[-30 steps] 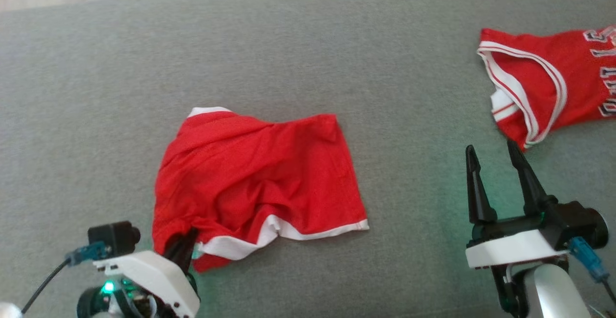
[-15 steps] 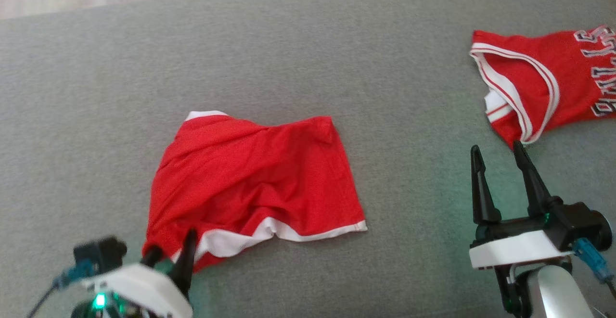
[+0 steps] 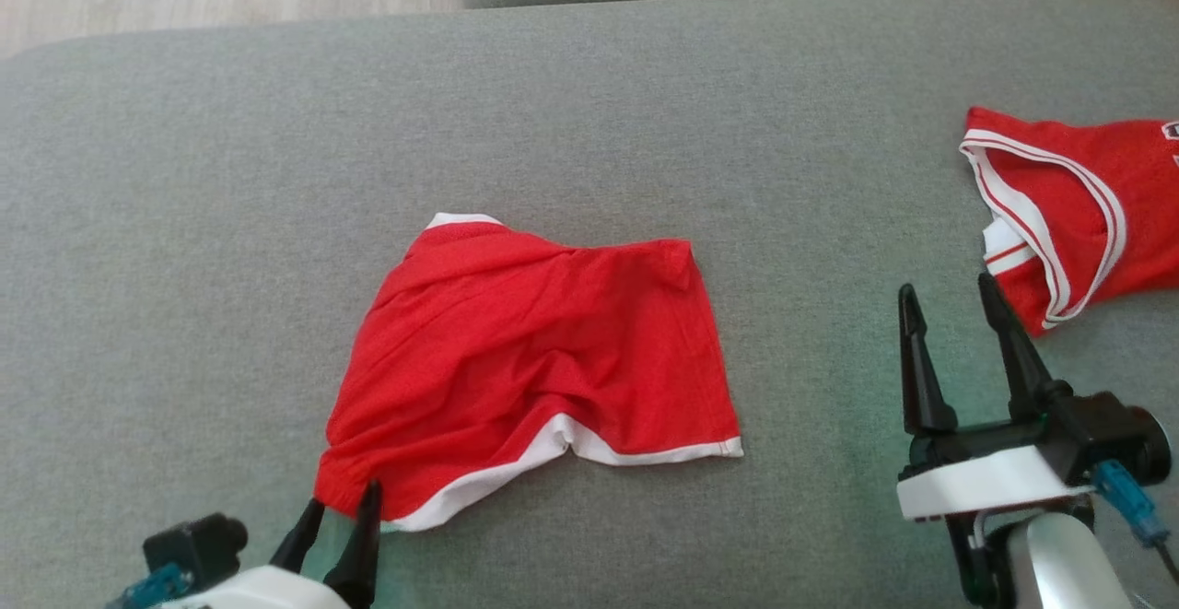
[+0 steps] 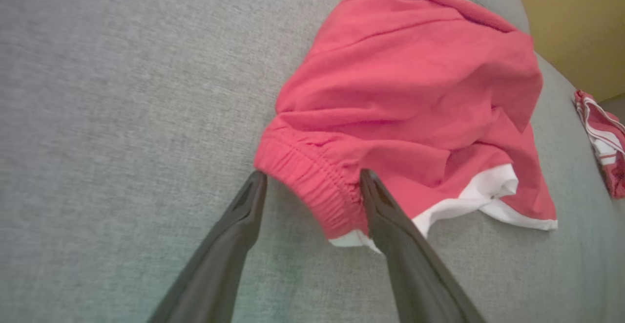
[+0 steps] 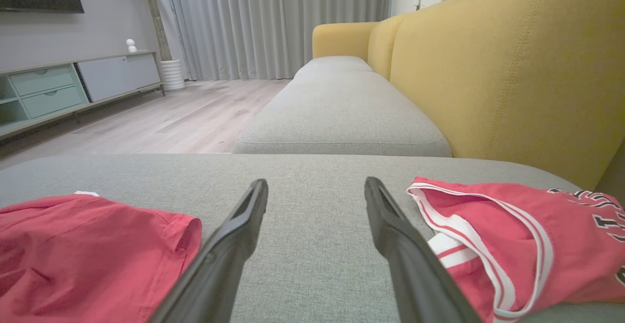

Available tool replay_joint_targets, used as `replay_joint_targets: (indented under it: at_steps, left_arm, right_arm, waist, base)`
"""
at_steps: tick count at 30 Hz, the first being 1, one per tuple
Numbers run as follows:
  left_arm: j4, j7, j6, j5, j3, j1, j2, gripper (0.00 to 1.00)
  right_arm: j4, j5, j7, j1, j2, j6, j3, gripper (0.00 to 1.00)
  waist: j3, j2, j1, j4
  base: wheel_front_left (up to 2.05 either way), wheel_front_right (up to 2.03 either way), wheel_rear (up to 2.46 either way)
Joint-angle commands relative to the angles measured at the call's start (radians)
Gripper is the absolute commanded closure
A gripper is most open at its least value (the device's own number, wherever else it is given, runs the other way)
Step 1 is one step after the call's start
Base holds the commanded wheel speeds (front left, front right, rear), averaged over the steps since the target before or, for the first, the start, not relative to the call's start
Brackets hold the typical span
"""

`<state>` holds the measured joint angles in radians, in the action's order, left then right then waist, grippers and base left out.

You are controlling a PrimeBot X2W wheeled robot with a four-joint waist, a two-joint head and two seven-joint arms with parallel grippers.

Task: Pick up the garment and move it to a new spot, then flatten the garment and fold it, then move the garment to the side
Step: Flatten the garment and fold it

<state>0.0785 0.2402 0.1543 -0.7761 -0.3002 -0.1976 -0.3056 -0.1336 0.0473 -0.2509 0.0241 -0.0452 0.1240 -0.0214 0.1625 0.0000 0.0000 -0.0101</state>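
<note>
Grey sofa cushion [image 3: 589, 111] spreads wide and flat under my head camera. On its right side rises a yellow backrest [image 5: 512, 69], and a pale wooden floor [image 5: 171, 118] lies beyond its far edge.

Near the middle of the cushion, a little to the left, I see the red shorts [image 3: 534, 360]. They lie crumpled, with the white hem on the near side and the gathered waistband at the near left corner. A red jersey [image 3: 1087, 204] with white striped trim lies at the right edge, well apart from the shorts.

My right gripper [image 3: 949, 286] is at the near right, its fingers spread wide with nothing between them and the tips just beside the jersey. My left gripper [image 4: 312, 176] is at the near left, its fingers also spread wide. The waistband corner lies between them, not squeezed. Whether one finger touches the cloth, I cannot tell.
</note>
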Motion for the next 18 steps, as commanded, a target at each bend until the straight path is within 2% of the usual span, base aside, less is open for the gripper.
replay_joint_targets:
  at_steps: [1, 9, 18]
  left_arm:
    - [0.028, -0.018, -0.009, 0.000, 0.037, 0.009, -0.005, 0.00]
    - [0.016, -0.142, -0.045, 0.043, 0.043, -0.038, -0.007, 0.00]
    - [-0.048, -0.418, -0.071, 0.182, 0.028, -0.047, 0.021, 0.00]
  right_arm:
    - [0.027, -0.008, -0.011, 0.000, -0.005, 0.007, -0.022, 0.00]
    - [0.025, -0.014, -0.011, -0.008, -0.005, 0.007, -0.021, 0.00]
    - [0.028, -0.032, -0.011, -0.032, -0.005, 0.007, 0.000, 0.00]
  waist:
    - [-0.002, 0.0000, 0.0000, 0.003]
    - [-0.018, 0.0000, 0.0000, 0.005]
    - [-0.062, 0.0000, 0.0000, 0.026]
  base:
    - [0.00, 0.00, 0.00]
    - [0.00, 0.00, 0.00]
    - [0.00, 0.00, 0.00]
